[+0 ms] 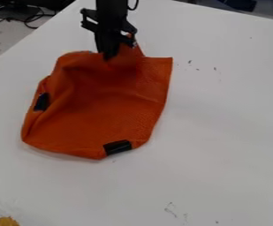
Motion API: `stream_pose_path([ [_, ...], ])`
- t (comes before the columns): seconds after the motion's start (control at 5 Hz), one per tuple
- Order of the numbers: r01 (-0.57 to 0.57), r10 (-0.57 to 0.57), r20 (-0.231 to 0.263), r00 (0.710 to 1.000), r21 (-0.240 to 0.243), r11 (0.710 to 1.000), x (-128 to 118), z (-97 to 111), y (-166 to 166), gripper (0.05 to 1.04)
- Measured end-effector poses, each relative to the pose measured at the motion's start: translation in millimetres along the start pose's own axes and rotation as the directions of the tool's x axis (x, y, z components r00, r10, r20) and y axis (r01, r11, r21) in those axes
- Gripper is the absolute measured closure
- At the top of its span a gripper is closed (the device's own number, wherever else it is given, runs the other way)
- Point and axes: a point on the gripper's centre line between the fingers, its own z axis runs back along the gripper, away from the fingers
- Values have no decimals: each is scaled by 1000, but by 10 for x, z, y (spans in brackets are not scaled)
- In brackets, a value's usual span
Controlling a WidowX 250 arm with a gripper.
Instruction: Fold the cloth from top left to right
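The black gripper (115, 51) hangs down at the top edge of the orange cloth (106, 101), left of the view's centre line. It is shut on the cloth, which is bunched and raised in a peak around the fingertips. From there the fabric slopes down in soft folds onto the white table. The cloth's top right corner lies flat, to the right of the gripper. Its left side is rounded and rumpled. One black patch (117, 147) is on the bottom edge and another black patch (41, 102) on the left edge.
The white table (221, 119) extends under and around the cloth, with small dark marks near the upper right and bottom. A yellow object (7, 221) sits in the bottom left corner. Dark cables (29, 18) lie beyond the table at the upper left.
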Motion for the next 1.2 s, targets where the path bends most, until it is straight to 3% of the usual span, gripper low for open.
stream_pose_path([
  [0.2, -66, 66, -2, 998, -53, 996, -187, -36, -271, 1024],
  [0.4, -108, 106, -21, 994, -73, 991, -317, -165, -429, 1024],
  [0.6, -83, 85, 22, 996, -72, 994, -296, -243, -421, 998],
  [0.8, -53, 54, 11, 998, -83, 995, -255, -369, -332, 840],
  [1.2, 3, -2, 10, 1000, -79, 997, -163, -231, -263, 262],
])
